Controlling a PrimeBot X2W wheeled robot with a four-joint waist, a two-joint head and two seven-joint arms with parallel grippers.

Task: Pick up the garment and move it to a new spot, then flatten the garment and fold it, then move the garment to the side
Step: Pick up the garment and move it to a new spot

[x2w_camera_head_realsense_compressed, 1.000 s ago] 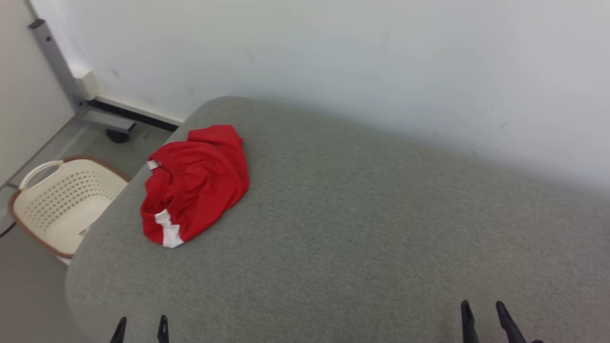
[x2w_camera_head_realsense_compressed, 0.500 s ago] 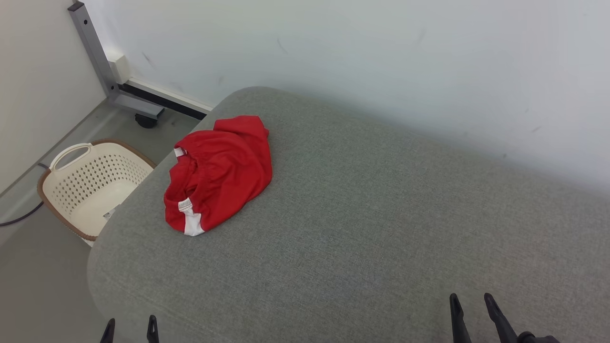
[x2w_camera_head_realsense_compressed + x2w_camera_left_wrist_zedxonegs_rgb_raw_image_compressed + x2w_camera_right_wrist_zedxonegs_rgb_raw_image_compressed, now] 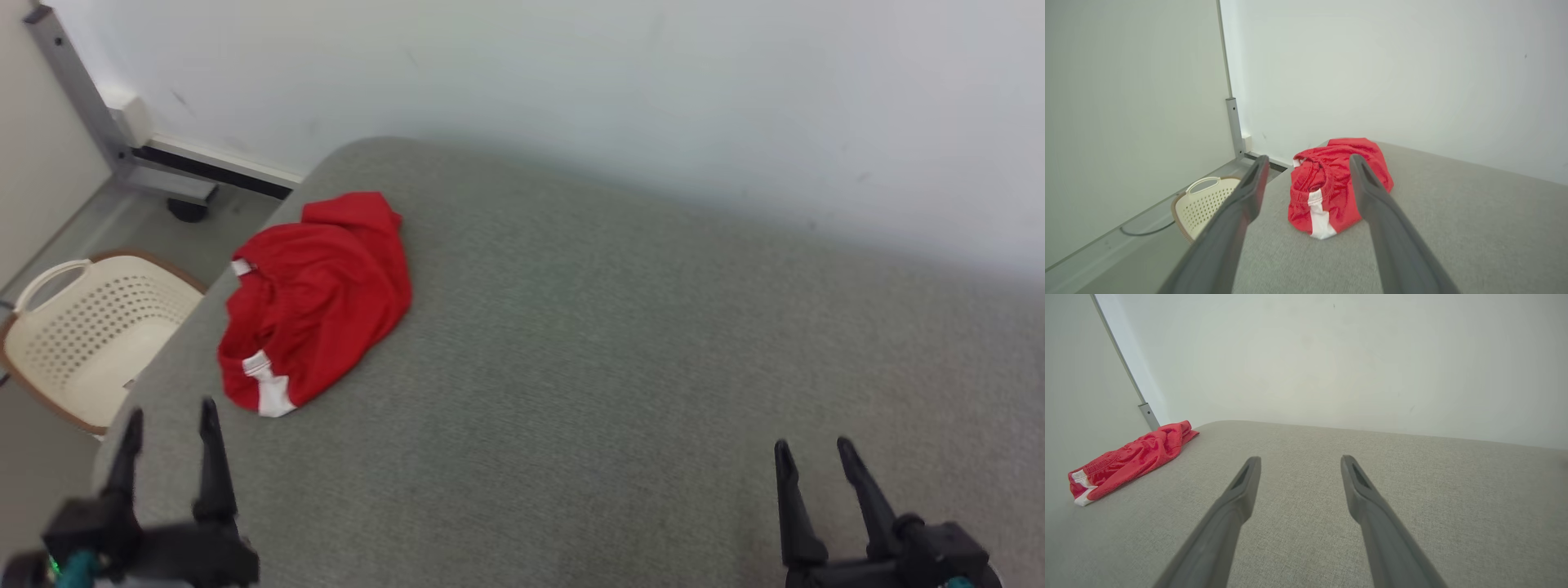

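Note:
A crumpled red garment [image 3: 318,298] with a white side stripe lies in a heap on the grey padded table [image 3: 620,367], near its far left corner. My left gripper [image 3: 170,412] is open at the table's near left edge, a short way in front of the garment [image 3: 1337,188], its fingers empty and pointing at it. My right gripper [image 3: 812,449] is open over the table's near right part, far from the garment [image 3: 1133,459], nothing between its fingers [image 3: 1247,477].
A cream perforated laundry basket [image 3: 86,335] with a brown rim stands on the floor left of the table. A grey metal post [image 3: 77,90] and its wheeled base stand by the white wall behind. The table's left edge curves down close to my left gripper.
Both grippers have risen further into the head view, the left one much more, nearing the garment. The head camera has shifted. The garment lies as before.

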